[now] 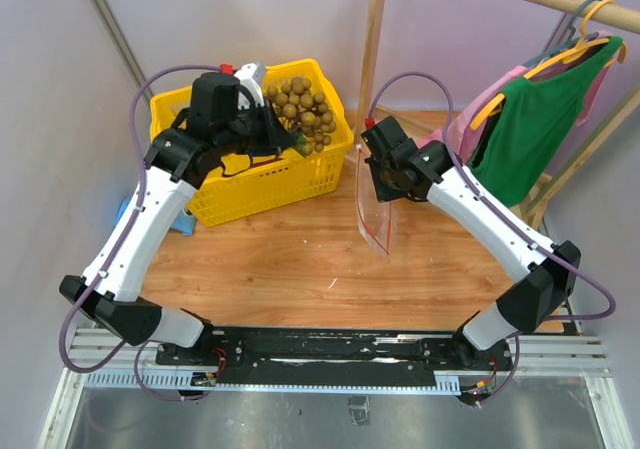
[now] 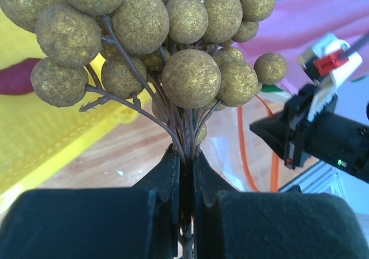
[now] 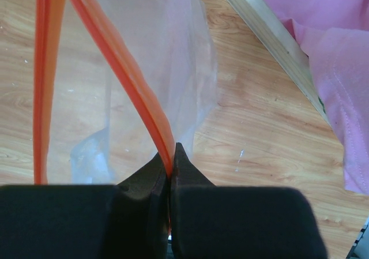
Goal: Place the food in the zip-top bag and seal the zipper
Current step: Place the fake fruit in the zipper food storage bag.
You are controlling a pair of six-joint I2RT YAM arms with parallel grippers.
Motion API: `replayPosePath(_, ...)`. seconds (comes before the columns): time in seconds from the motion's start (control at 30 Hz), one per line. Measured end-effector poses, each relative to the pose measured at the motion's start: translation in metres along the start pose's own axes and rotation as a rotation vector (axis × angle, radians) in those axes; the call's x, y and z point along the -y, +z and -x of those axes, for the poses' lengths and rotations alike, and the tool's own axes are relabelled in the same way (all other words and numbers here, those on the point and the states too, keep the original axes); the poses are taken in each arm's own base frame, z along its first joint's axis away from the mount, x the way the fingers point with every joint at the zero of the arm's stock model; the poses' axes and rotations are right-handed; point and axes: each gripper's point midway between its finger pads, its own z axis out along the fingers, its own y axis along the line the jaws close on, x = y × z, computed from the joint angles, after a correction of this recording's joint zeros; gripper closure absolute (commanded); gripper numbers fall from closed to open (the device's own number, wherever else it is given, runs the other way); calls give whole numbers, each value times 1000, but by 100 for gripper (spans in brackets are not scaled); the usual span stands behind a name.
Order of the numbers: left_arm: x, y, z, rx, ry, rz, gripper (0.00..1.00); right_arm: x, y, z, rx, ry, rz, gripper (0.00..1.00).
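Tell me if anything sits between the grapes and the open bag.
Nothing visible does. The left end effector grips the grapes by their stem above the right end of the yellow basket; the zip-top bag hangs from the right end effector, mouth open, to the right. The wooden post stands behind that gap, close to it.

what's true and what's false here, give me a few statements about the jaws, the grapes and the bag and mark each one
1. The left jaws are shut on the stem of the grapes. True.
2. The grapes are inside the zip-top bag. False: they are outside it, over the yellow basket in the top view.
3. The right jaws pinch the zipper. True.
4. The zipper is sealed. False: its two orange strips stand apart, so the mouth is open.
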Motion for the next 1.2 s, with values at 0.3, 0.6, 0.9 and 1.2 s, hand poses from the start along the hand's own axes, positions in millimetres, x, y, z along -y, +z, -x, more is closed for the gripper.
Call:
replayPosePath(0.3,41,12,-42,-71,-1,-94,100,-6,9,2,-11,66,-8,99)
replayPosePath(0.6,47,14,-52,-62,-25,-101,100,-12,17,6,-5,126,-5,100)
replayPosePath(0.9,49,26,-97,-130,-16,-76,100,-19,18,14,24,185,21,100)
replayPosePath(1.2,36,25,-110,-122,17,35,100,-26,16,21,51,220,56,100)
